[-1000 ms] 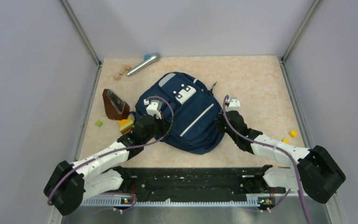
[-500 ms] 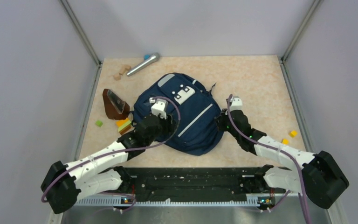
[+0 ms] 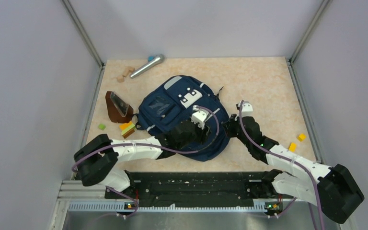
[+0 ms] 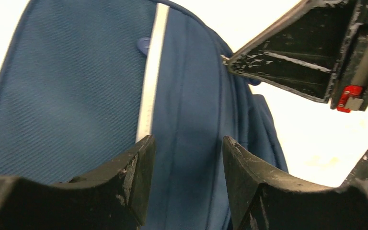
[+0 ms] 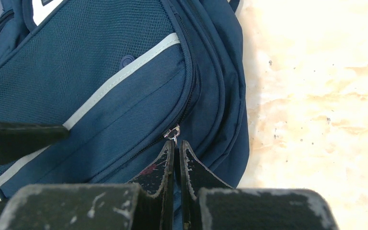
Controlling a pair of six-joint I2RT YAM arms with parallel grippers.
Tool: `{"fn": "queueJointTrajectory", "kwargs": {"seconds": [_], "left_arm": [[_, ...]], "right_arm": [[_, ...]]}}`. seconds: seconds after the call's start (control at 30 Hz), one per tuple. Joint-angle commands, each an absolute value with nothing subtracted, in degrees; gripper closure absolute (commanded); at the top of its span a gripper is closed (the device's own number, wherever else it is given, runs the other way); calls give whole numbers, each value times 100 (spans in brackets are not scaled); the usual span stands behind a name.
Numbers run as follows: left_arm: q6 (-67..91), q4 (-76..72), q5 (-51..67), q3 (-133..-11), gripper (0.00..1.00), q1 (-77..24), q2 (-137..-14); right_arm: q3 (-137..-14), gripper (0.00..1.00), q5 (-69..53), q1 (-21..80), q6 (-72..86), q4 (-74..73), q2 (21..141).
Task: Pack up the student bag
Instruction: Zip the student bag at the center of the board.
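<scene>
Bag [image 3: 165,103] lies flat mid scene, soft and floppy, likely to bunch if tugged, so best taken by the zip pull [image 5: 172,133] at its right edge, where right gripper [image 5: 176,146] is pinched shut on it; left gripper [image 4: 187,143] half open, empty, over the fabric.

The student bag [image 3: 167,110] lay flat on the beige table [image 3: 268,81], front side up, near the middle and turned at a slant. It was navy-blue fabric with light grey stripes and a white patch on its front pocket. A small metal zipper pull [image 5: 172,132] showed along its right side.
</scene>
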State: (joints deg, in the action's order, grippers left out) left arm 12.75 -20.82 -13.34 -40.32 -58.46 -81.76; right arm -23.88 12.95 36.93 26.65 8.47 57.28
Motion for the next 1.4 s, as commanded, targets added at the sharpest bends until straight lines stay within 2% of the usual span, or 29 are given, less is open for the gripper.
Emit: {"fn": "queueJointTrajectory", "kwargs": {"seconds": [0.0, 0.27, 0.5, 0.57, 0.73, 0.8, 0.87, 1.1, 1.23, 1.3, 1.37], "left_arm": [[1117, -3087, -941, -4389, 41, -5949, -8497], [959, -3235, -803, -4663, 39, -5958, -9029], [454, -2797, -1530, -5050, 40, -6055, -9443], [345, -2786, -1656, -5080, 45, -6082, -9490], [275, -2787, -1872, -5096, 67, -6116, -9576], [280, -2771, -1884, -5082, 68, -6119, -9598], [296, -2769, -1818, -5049, 67, -6133, -9612], [302, -2842, -1619, -4983, 51, -6183, -9746], [316, -2775, -1818, -5000, 48, -6179, -9848], [339, -2649, -2103, -5058, 52, -6188, -9911], [392, -2507, -2423, -5124, 66, -6214, -9948]], "right_arm": [[-2333, 100, 1467, 3621, 2608, 880, 5522], [-2289, 100, 1454, 3621, 2608, 935, 5504], [-2252, 100, 1446, 3621, 2610, 976, 5461], [-2238, 100, 1476, 3621, 2602, 991, 5456], [-2263, 100, 1686, 3617, 2669, 1002, 5618], [-2276, 100, 1715, 3621, 2746, 1058, 5693], [-2255, 100, 1717, 3621, 2796, 1156, 5753], [-2284, 100, 1683, 3621, 2890, 1250, 5854], [-2285, 100, 1704, 3621, 2892, 1207, 5809], [-2285, 100, 1731, 3621, 2892, 1200, 5791], [-2292, 100, 1776, 3621, 2885, 1179, 5821]]}}
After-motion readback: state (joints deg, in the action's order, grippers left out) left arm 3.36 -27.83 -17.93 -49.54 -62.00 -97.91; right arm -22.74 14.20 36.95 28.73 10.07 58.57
